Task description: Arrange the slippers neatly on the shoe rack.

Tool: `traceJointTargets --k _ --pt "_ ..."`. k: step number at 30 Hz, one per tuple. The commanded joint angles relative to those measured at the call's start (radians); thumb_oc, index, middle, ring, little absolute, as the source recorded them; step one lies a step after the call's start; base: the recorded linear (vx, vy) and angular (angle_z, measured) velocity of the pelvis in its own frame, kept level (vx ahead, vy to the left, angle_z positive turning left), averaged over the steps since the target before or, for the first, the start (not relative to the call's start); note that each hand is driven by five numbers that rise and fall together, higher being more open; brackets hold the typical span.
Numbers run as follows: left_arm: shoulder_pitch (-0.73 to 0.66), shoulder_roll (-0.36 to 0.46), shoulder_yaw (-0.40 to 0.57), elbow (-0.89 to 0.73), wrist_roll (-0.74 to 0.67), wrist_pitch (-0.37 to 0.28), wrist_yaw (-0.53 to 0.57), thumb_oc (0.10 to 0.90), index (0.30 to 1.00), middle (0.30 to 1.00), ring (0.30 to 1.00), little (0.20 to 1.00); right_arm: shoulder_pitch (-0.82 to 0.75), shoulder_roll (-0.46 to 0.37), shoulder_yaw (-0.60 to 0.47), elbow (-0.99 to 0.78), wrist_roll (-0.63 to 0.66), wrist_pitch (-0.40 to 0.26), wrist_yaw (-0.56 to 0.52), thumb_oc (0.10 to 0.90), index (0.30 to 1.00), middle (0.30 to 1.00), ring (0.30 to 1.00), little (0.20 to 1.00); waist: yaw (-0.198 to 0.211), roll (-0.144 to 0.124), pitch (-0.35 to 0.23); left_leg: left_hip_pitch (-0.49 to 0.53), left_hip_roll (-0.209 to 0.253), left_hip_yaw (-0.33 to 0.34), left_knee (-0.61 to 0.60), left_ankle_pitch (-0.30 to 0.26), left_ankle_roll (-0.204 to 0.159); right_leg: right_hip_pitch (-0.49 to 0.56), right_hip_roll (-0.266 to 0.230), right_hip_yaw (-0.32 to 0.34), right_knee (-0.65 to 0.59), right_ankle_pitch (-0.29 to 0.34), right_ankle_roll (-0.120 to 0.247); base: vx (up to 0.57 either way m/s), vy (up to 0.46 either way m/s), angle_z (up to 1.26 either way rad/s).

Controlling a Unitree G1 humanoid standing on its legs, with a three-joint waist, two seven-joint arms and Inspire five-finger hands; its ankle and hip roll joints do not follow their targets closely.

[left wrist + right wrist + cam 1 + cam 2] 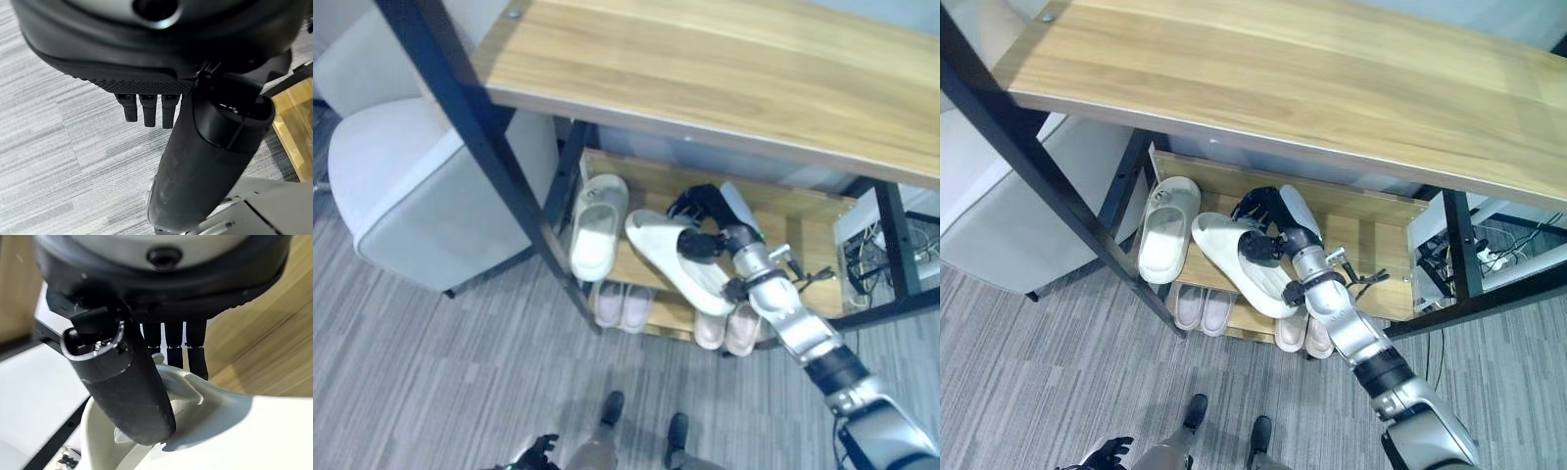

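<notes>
On the shoe rack (803, 211), right hand (1268, 230) pinches a tilted cream slipper (1234, 259)

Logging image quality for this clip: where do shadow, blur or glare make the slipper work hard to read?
Eye views: the shoe rack shelf lies in shade under the wooden top, yet the white slipper in the right hand reads clearly. Right wrist view: the thumb is blurred and casts a shadow on the slipper. Left wrist view: the left hand over sharp grey floor, no glare.
</notes>
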Motion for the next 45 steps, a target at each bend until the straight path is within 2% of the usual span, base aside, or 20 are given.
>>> traceJointTargets --k 1,6,10,14,15,16,22,30,35,36,41,45 --pt "-0.041 0.005 -0.01 0.066 -0.04 -0.006 0.025 0.8 0.9 0.9 0.9 0.9 -0.119 -0.036 -0.08 -0.046 0.034 -0.065 -0.107 0.4 0.3 0.3 0.3 0.3 0.003 0.015 -0.039 0.083 0.032 0.046 -0.006 -0.127 0.002 0.0 -0.009 0.04 -0.001 -0.054 0.034 0.01 0.0 0.05" --pt "-0.034 0.012 -0.002 0.071 -0.039 -0.006 0.036 0.8 0.9 0.9 0.9 0.9 -0.131 -0.051 -0.114 -0.047 0.044 -0.068 -0.139 0.4 0.3 0.3 0.3 0.3 0.011 0.009 -0.033 0.076 0.027 0.04 -0.006 -0.125 0.001 -0.001 -0.01 0.032 -0.001 -0.054 0.035 0.0 0.009 0.09" --pt "-0.051 0.024 0.048 0.081 -0.095 0.0 0.043 0.8 0.9 0.9 0.9 0.9 -0.117 -0.066 -0.142 -0.047 0.053 -0.066 -0.156 0.4 0.3 0.3 0.3 0.3 0.016 0.003 -0.033 0.076 0.023 0.032 -0.006 -0.126 0.001 0.005 -0.014 0.021 -0.001 -0.053 0.036 0.01 0.007 0.02" --pt "-0.029 0.017 0.032 0.087 -0.07 -0.002 0.041 0.8 0.9 0.9 0.9 0.9 -0.13 -0.071 -0.145 -0.023 0.055 -0.064 -0.156 0.4 0.3 0.3 0.3 0.3 0.021 -0.001 -0.033 0.079 0.021 0.028 -0.006 -0.128 0.004 0.009 -0.018 0.018 -0.001 -0.054 0.038 0.0 0.007 0.03" --pt "-0.028 0.014 0.026 0.088 -0.07 -0.002 0.038 0.8 0.9 0.9 0.9 0.9 -0.133 -0.067 -0.145 -0.015 0.062 -0.067 -0.161 0.482 0.422 0.422 0.422 0.422 0.022 -0.001 -0.032 0.079 0.021 0.027 -0.006 -0.129 0.005 0.009 -0.018 0.018 -0.001 -0.053 0.038 0.0 0.038 0.04" --pt "-0.033 0.013 0.023 0.087 -0.074 -0.001 0.034 0.8 0.9 0.9 0.9 0.9 -0.142 -0.062 -0.144 -0.006 0.07 -0.067 -0.165 0.8 0.9 0.9 0.9 0.9 0.024 -0.001 -0.032 0.079 0.019 0.025 -0.006 -0.128 0.006 0.007 -0.019 0.019 -0.001 -0.052 0.038 -0.01 0.027 0.03" --pt "-0.042 0.012 0.017 0.079 -0.07 0.0 0.036 0.8 0.9 0.9 0.9 0.9 -0.127 -0.053 -0.13 -0.025 0.059 -0.062 -0.148 0.8 0.9 0.9 0.9 0.9 0.022 -0.001 -0.032 0.083 0.015 0.025 -0.006 -0.13 0.009 0.012 -0.022 0.016 -0.001 -0.051 0.039 0.0 0.028 0.07" --pt "-0.042 0.017 0.037 0.089 -0.068 0.002 0.021 0.8 0.9 0.9 0.9 0.9 -0.08 -0.112 -0.093 -0.081 0.072 -0.066 -0.054 0.8 0.9 0.9 0.9 0.9 0.007 -0.012 -0.038 0.096 0.015 0.032 -0.006 -0.138 0.013 0.017 -0.023 0.022 -0.001 -0.049 0.04 0.0 0.003 0.01" --pt "-0.042 0.017 0.046 0.091 -0.074 0.002 0.012 0.8 0.9 0.9 0.9 0.9 -0.02 -0.122 -0.105 -0.118 0.149 -0.081 -0.012 0.8 0.9 0.9 0.9 0.9 -0.003 -0.018 -0.042 0.104 0.016 0.039 -0.006 -0.143 0.014 0.022 -0.023 0.027 -0.001 -0.047 0.04 0.0 0.0 -0.01" --pt "-0.04 0.016 0.047 0.093 -0.073 0.003 0.01 0.8 0.9 0.9 0.9 0.9 -0.002 -0.117 -0.113 -0.132 0.196 -0.087 0.007 0.8 0.9 0.9 0.9 0.9 -0.007 -0.02 -0.044 0.106 0.017 0.041 -0.006 -0.144 0.014 0.023 -0.023 0.028 -0.001 -0.048 0.04 -0.01 -0.001 -0.04" --pt "-0.037 0.012 0.053 0.097 -0.074 0.003 0.0 0.8 0.9 0.9 0.9 0.9 0.019 -0.135 -0.119 -0.174 0.245 -0.101 0.037 0.8 0.9 0.9 0.9 0.9 -0.014 -0.022 -0.048 0.112 0.022 0.048 -0.006 -0.147 0.012 0.023 -0.022 0.033 -0.001 -0.048 0.04 -0.01 0.001 -0.04" --pt "-0.036 0.008 0.056 0.101 -0.068 0.002 0.002 0.8 0.9 0.9 0.9 0.9 0.07 -0.083 -0.175 -0.2 0.348 -0.156 0.04 0.8 0.9 0.9 0.9 0.9 -0.016 -0.02 -0.05 0.119 0.023 0.051 -0.006 -0.15 0.012 0.026 -0.019 0.038 -0.001 -0.05 0.039 0.0 -0.004 -0.05"
